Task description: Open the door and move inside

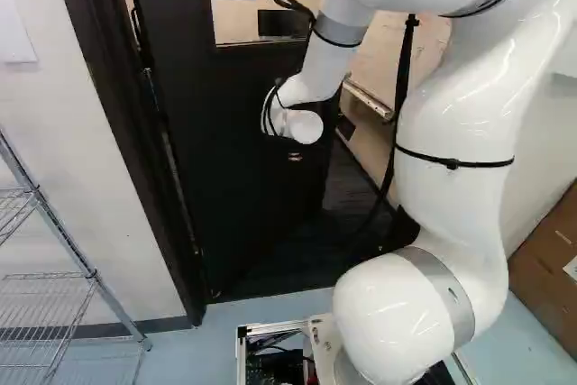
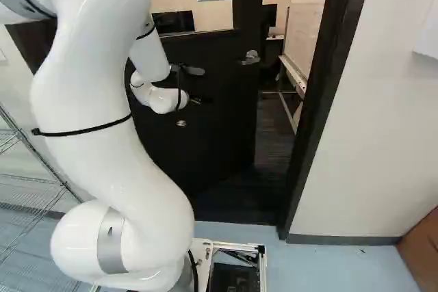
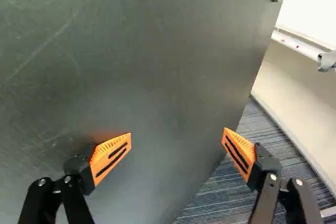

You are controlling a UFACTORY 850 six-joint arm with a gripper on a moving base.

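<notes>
Wrist view: gripper (image 3: 177,137) spread wide, holding nothing, facing the door (image 3: 131,56); contact unclear. Step looks like pushing it further in: press the panel steadily, creep the base in behind, keep the fingers clear of the door's free edge (one sits close to it).

Right base view: door ajar, swung into the room, handle (image 2: 250,57) near its free edge. Gap to the door frame (image 2: 324,94) looks tight for the base. Whiteboard tray (image 2: 294,76) beyond, possible snag.

Left base view: wire shelf (image 1: 92,274) beside the doorway, cardboard box (image 1: 545,268) opposite. Watch both if turning.
</notes>
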